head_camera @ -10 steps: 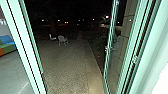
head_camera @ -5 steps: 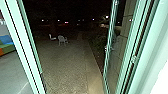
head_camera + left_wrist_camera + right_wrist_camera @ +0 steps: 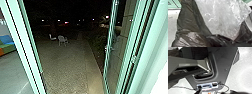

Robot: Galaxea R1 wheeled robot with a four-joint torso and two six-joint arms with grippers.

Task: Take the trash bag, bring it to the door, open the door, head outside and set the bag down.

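Note:
The black trash bag looms close in the left wrist view, its dark film creased and shiny. Clear, crinkled plastic bulges out between its dark folds. How my left gripper stands on the bag cannot be made out. In the head view the glass door stands swung outward on the right side of the doorway, leaving an opening onto dark paving. The right wrist view looks down on the robot's own dark base, with no bag against it that I can make out.
Pale green frame posts flank the doorway on the left, and more framing on the right. Outside lie paving, white chairs and a planted strip. A colourful sofa shows at far left.
The head view has shifted very slightly since the first picture. The doorway and the swung-out door otherwise look the same.

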